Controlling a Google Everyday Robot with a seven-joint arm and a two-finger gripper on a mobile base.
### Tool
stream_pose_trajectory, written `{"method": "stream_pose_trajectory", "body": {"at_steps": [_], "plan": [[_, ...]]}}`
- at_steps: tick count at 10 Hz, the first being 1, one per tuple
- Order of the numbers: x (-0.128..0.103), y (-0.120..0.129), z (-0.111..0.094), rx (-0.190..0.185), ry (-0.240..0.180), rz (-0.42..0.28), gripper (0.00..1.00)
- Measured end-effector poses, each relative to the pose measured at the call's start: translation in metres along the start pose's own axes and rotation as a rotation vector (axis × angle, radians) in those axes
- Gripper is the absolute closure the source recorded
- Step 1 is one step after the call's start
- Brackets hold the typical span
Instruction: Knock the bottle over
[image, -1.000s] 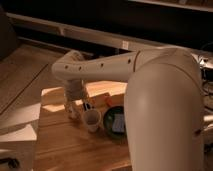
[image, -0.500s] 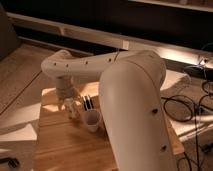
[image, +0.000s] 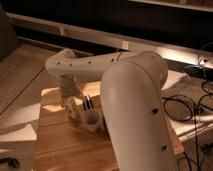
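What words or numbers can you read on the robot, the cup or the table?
None can be read.
On the arm: only small dark dots, no letters.
On the cup: plain, no words.
On the gripper, well above the table just left of the cup: no label shows.

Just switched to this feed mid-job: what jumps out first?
The robot's big white arm fills the middle and right foreground, hiding much of the wooden table. Its gripper is well above the table's left rear, just left of the beige cup; the bottle cannot be told apart from it there. Dark cables lie on the right.
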Motion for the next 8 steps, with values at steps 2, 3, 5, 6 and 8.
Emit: {"method": "stream_pose_trajectory", "body": {"at_steps": [2,3,5,6,8], "plan": [[-0.028,-0.008,0.006,-0.004,-0.061,-0.036,0.35],[-0.039,-0.013,0.009,-0.008,-0.088,-0.050,0.35],[-0.054,-0.023,0.009,-0.020,-0.136,-0.063,0.35],[-0.056,-0.023,0.005,-0.028,-0.160,-0.077,0.35],[-0.051,-0.013,-0.001,-0.044,-0.177,-0.099,0.35]]}}
